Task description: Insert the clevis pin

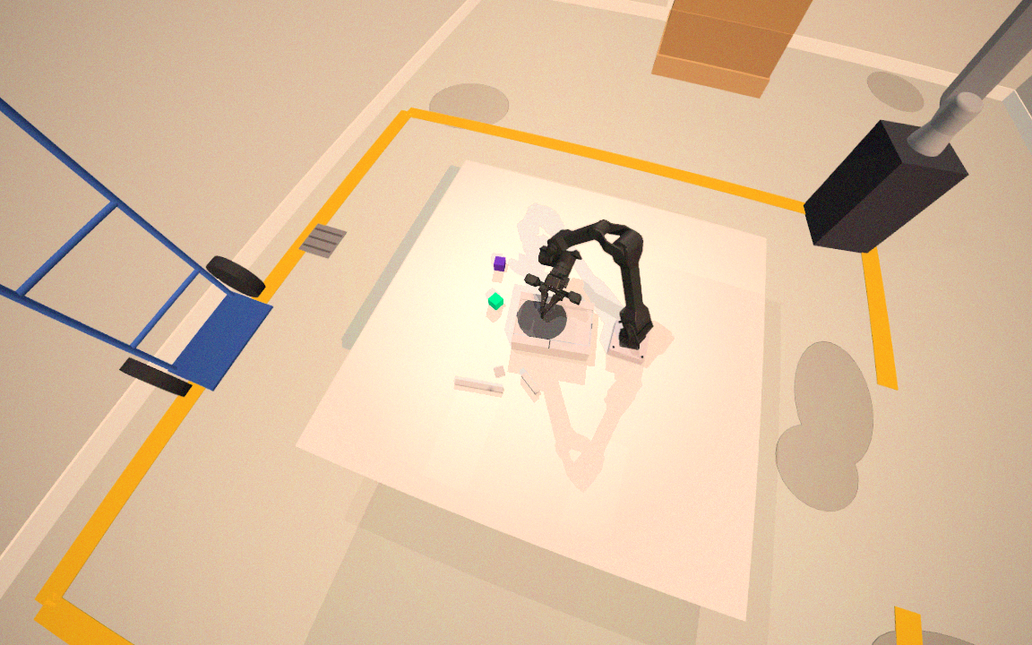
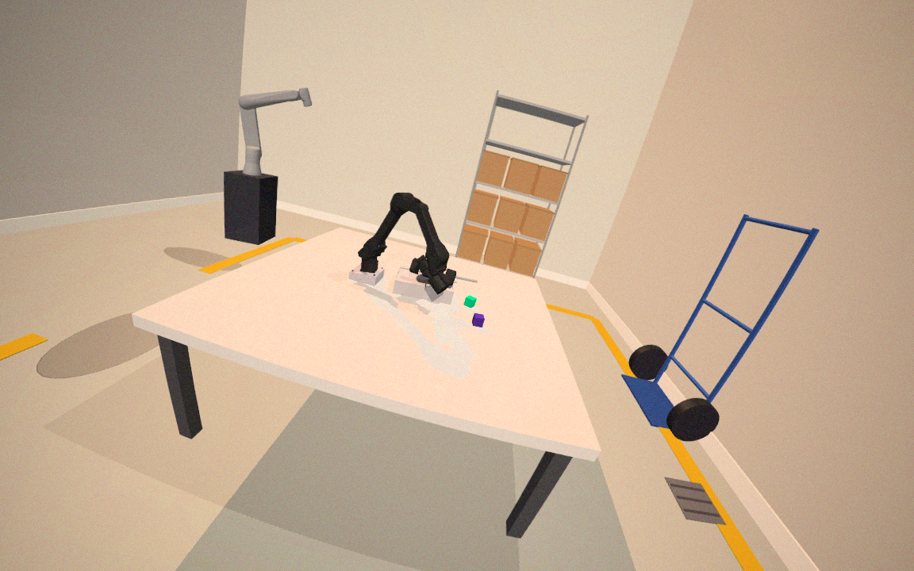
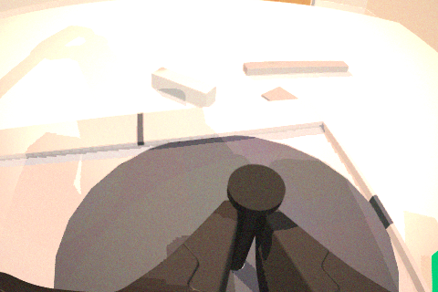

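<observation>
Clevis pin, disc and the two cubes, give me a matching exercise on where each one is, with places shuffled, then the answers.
Column one
1. Clevis pin
2. Disc
3. Green cube
4. Purple cube

Column two
A. On the table, the cube nearer the tray
B. Between the fingers of the hand, head up
C. On the table, the cube farther from the tray
D. Inside the tray's rim

Right pairs: 1-B, 2-D, 3-A, 4-C
</observation>
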Controlling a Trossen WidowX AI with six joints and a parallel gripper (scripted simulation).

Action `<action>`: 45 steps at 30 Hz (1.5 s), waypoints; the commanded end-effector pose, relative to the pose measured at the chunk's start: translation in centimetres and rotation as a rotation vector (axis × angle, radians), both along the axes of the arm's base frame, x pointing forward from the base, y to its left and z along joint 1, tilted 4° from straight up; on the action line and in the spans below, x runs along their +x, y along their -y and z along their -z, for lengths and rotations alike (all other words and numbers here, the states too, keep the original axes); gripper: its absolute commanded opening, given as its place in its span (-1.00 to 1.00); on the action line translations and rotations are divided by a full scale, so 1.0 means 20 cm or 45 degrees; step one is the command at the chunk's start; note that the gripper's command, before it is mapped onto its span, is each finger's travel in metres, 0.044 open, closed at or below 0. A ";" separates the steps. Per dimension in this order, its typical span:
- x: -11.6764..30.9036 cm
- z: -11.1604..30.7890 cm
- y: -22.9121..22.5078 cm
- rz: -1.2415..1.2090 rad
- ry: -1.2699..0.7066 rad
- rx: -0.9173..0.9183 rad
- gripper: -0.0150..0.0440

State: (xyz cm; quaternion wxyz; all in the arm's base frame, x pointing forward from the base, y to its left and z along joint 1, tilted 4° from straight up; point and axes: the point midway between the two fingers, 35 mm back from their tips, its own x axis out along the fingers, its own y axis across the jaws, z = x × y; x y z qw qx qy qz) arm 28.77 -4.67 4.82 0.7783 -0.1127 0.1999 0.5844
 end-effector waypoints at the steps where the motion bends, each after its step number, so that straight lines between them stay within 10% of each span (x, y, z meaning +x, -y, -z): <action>1: 0.00 0.00 0.00 0.001 -0.004 -0.006 -0.49; 45: -0.10 0.00 0.00 0.000 0.012 -0.016 -0.49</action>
